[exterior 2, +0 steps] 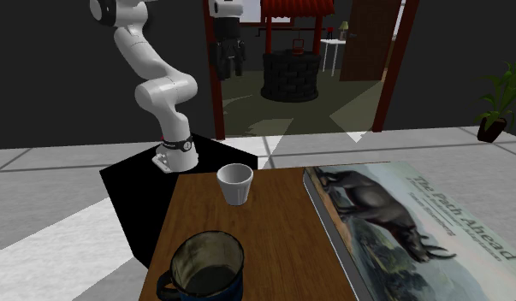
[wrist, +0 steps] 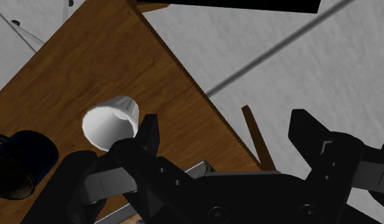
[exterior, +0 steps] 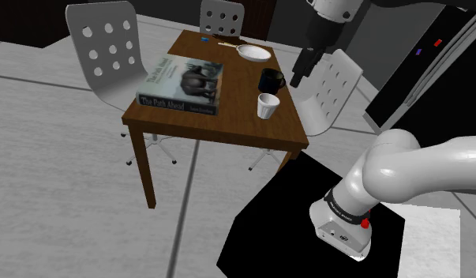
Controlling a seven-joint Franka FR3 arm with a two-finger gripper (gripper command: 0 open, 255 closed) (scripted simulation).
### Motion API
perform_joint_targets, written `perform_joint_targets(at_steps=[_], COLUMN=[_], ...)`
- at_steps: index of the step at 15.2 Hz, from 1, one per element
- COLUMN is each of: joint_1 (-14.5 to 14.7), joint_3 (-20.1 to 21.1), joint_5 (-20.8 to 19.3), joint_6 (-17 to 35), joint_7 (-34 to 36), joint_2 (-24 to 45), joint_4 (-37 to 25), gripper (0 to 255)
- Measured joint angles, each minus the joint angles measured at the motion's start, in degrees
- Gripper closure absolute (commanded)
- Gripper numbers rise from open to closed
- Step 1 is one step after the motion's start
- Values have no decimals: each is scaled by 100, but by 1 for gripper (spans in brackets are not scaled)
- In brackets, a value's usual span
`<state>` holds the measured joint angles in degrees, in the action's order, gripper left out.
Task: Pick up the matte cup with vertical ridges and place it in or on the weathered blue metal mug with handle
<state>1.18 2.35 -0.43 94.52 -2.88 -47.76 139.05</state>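
A white ridged cup (exterior: pixel 267 105) stands upright near the table's edge closest to the stand. Just behind it sits a dark blue mug with a handle (exterior: pixel 271 80), also upright and apart from the cup. In the second exterior view the cup (exterior 2: pixel 234 183) is beyond the worn-looking mug (exterior 2: pixel 204 267). My black gripper (exterior: pixel 299 75) hangs high above the table's edge, off to the side of both, open and holding nothing. In the wrist view the cup (wrist: pixel 111 122) lies beside one finger of the gripper (wrist: pixel 225 137), outside the jaws, with the mug (wrist: pixel 21 164) further out.
A large book (exterior: pixel 181 83) covers much of the wooden table (exterior: pixel 236 118). A white pan (exterior: pixel 253 53) lies at the far end. White chairs (exterior: pixel 110 47) (exterior: pixel 331 87) flank the table. A dark cabinet (exterior: pixel 433 71) stands on the shoulder view's right.
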Motion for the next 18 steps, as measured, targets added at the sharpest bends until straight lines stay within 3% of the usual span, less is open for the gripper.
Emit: perform_joint_targets(at_steps=[7,18], joint_1=[-143,-538], joint_3=[-146,-504], joint_5=[-288,-978], joint_6=[852,2722], joint_7=[-189,-496], joint_2=[615,2636], joint_4=[324,294], gripper=[0,0])
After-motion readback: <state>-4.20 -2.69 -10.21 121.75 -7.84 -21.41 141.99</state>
